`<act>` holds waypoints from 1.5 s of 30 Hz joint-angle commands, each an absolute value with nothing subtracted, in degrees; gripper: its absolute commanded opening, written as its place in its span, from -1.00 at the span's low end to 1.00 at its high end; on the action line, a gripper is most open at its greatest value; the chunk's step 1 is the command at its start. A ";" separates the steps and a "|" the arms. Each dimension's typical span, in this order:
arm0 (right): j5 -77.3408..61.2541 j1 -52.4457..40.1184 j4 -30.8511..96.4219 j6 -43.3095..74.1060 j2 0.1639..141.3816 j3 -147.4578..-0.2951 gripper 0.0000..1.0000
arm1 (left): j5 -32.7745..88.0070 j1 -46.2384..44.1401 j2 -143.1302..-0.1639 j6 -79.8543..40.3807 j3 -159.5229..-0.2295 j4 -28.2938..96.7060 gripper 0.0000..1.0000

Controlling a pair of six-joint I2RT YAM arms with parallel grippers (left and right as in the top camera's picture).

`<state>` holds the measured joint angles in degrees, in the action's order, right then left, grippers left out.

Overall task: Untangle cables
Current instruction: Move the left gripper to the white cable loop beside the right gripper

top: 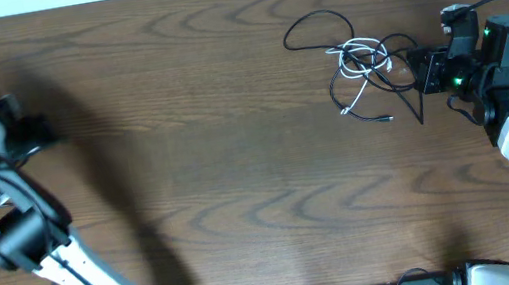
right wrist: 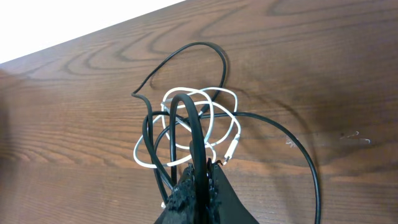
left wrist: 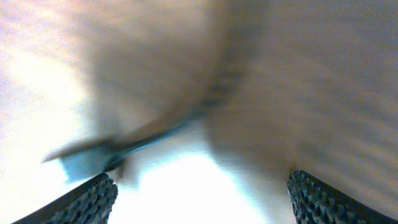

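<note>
Your left pincer (left wrist: 204, 190) hangs at the far left edge of the tabletop (top: 218, 168) with its jaws spread wide, though its own view is too blurred to tell more. Well to the right, the cables (top: 355, 57) lie bunched near the far edge, with a white cable (right wrist: 214, 121) coiled in loops and black ones running through and around it. Just right of that bunch, your right pincer (right wrist: 198, 186) is pressed together on a black cable (right wrist: 198, 137) that arches up out of the tangle.
</note>
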<state>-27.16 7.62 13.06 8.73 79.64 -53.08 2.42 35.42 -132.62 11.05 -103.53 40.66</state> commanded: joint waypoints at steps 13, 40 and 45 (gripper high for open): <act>-27.33 7.77 13.10 9.39 78.76 -53.52 -0.98 | 11.16 36.07 -129.88 11.33 -105.03 40.99 0.79; -39.81 7.77 8.34 11.97 78.74 -53.54 -0.98 | 15.79 6.50 -106.30 13.04 -105.19 56.10 0.86; -43.90 7.77 8.21 11.79 78.74 -53.54 -0.98 | 21.74 -0.71 -106.32 13.04 -105.19 55.29 0.85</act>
